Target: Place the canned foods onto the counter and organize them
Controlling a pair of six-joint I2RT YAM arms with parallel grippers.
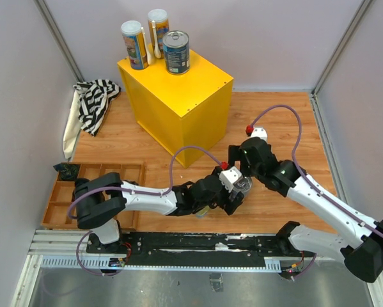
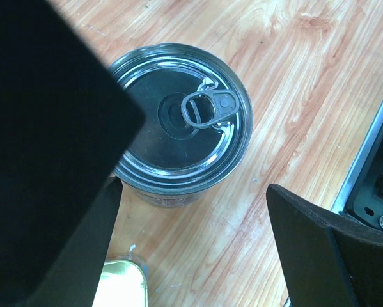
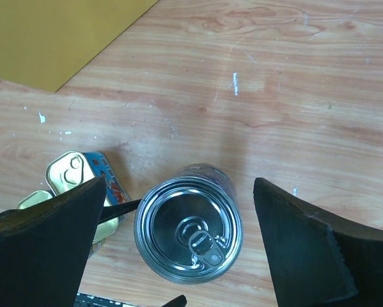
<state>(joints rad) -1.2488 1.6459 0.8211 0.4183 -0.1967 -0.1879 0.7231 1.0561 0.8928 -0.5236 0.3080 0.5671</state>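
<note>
Left end effector (image 2: 192, 192): wide open, holds nothing. Right end effector (image 3: 178, 182): wide open too, empty. Silver-topped can (image 3: 188, 233) stands upright on wood surface (image 3: 293, 96), under both. Round shiny lid, ring pull on top. Side label too blurry to read. Flat gold tins (image 3: 71, 171) just beside it, blue and red on side, words not clear. Farther back: yellow box surface (image 1: 185, 96). On top, near back corner: two tall white-lidded tubes (image 1: 135, 45), one blue-labelled can (image 1: 176, 54). Writing too small to read.
</note>
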